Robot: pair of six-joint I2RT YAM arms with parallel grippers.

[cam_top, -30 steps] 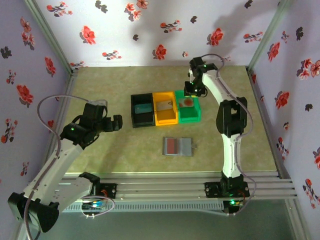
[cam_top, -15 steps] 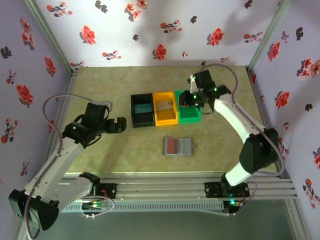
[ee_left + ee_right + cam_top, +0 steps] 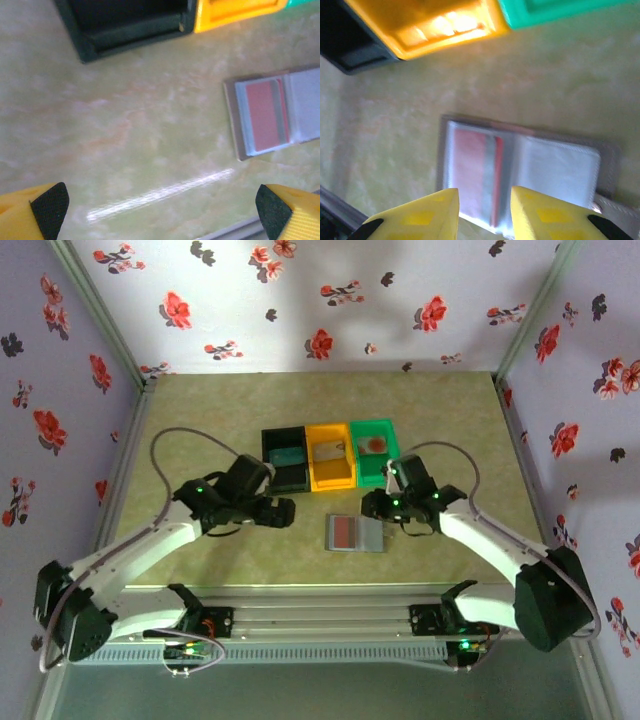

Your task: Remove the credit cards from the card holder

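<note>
The card holder (image 3: pixel 371 534) lies open and flat on the table in front of the bins, grey, with two panels. A red credit card (image 3: pixel 344 532) sits in its left panel; the right panel looks pale. My right gripper (image 3: pixel 372 505) hovers just above the holder's far edge. In the right wrist view its yellow fingers (image 3: pixel 420 215) stand a narrow gap apart over the red card (image 3: pixel 470 165), and my right gripper (image 3: pixel 484 212) holds nothing. My left gripper (image 3: pixel 285 512) is left of the holder and wide open (image 3: pixel 160 210), with the card holder (image 3: pixel 300 107) at its upper right.
Three bins stand in a row behind the holder: black (image 3: pixel 285 478) with a teal card (image 3: pixel 287 455), orange (image 3: pixel 331 480) with a greyish card (image 3: pixel 330 448), green (image 3: pixel 375 476) with a pale, red-blotted card (image 3: pixel 374 445). The aluminium rail (image 3: pixel 320 605) runs along the near edge.
My right arm has swung from the green bin down and forward to hover over the card holder. My left arm has moved right, toward the holder's left side, still wide open.
</note>
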